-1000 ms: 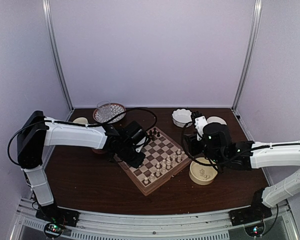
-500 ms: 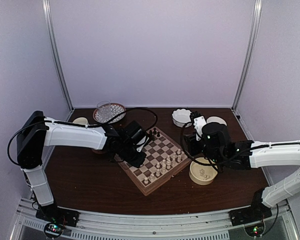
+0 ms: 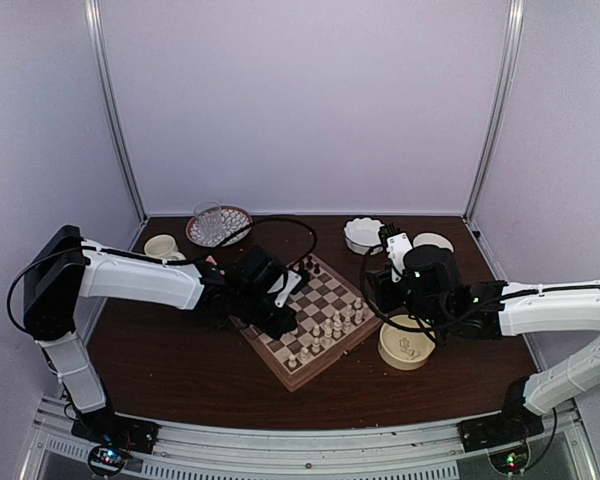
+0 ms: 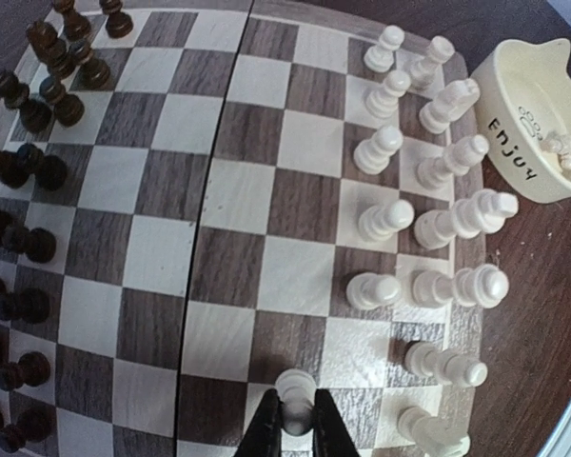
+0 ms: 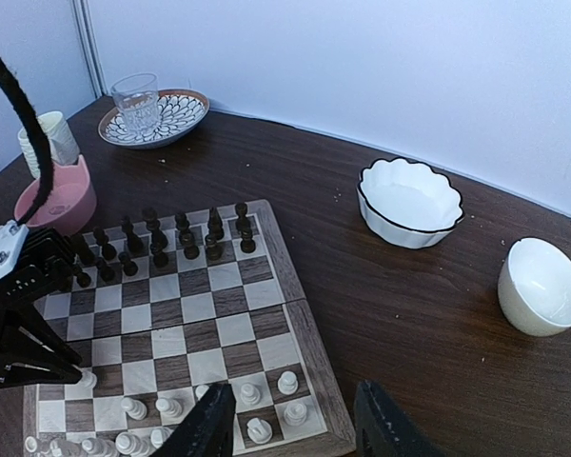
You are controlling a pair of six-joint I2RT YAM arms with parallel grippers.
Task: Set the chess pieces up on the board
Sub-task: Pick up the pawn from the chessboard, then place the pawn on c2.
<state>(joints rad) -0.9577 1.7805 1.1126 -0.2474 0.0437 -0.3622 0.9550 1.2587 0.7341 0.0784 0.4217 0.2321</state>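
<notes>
Dark table (image 3: 180, 370) carries the board (image 3: 323, 293). My left gripper (image 4: 295, 407) clamps a white pawn (image 4: 295, 384) between its tips; my right gripper (image 5: 295, 430) hangs half-open, empty, over the board's corner.

A glass (image 5: 136, 98) stands on a patterned plate (image 5: 184, 114); a scalloped bowl (image 5: 409, 203) sits apart.

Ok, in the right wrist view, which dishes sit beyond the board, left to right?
Pink cup → patterned round plate holding a clear glass tumbler → scalloped white bowl with a dark rim → plain white bowl.
</notes>
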